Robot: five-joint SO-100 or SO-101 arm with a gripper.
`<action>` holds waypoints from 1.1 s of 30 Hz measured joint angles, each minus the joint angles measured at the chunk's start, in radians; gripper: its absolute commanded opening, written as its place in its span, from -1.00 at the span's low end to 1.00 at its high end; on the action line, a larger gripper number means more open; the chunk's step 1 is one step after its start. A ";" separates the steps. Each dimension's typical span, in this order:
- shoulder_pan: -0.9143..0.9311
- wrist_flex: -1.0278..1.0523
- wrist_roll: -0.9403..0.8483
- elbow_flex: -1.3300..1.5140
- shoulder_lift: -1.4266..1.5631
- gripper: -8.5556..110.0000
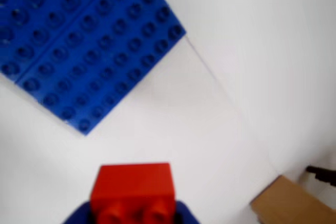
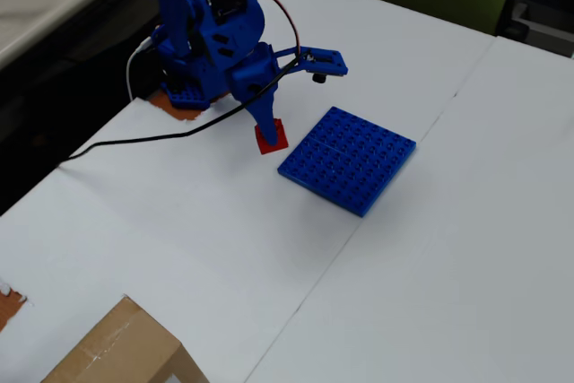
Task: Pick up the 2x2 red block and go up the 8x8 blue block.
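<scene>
The red 2x2 block (image 1: 132, 187) sits at the bottom middle of the wrist view, with blue jaw parts on both sides of it. My gripper (image 1: 134, 214) looks shut on it. In the overhead view the gripper (image 2: 269, 130) points down onto the red block (image 2: 273, 138), low over the white table; I cannot tell whether the block is lifted. The blue 8x8 plate (image 2: 348, 159) lies flat just to the right of the block, apart from it. In the wrist view the plate (image 1: 79, 40) fills the upper left.
A cardboard box (image 2: 117, 352) stands at the table's front left and also shows in the wrist view (image 1: 294, 203). A black cable (image 2: 134, 143) runs left from the gripper. A seam (image 2: 359, 221) divides the white table.
</scene>
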 measured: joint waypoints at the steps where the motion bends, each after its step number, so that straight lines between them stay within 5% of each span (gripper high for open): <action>1: -0.018 -0.003 0.000 0.000 0.000 -0.85; 33: -0.304 0.014 -0.222 -0.239 -0.219 -0.85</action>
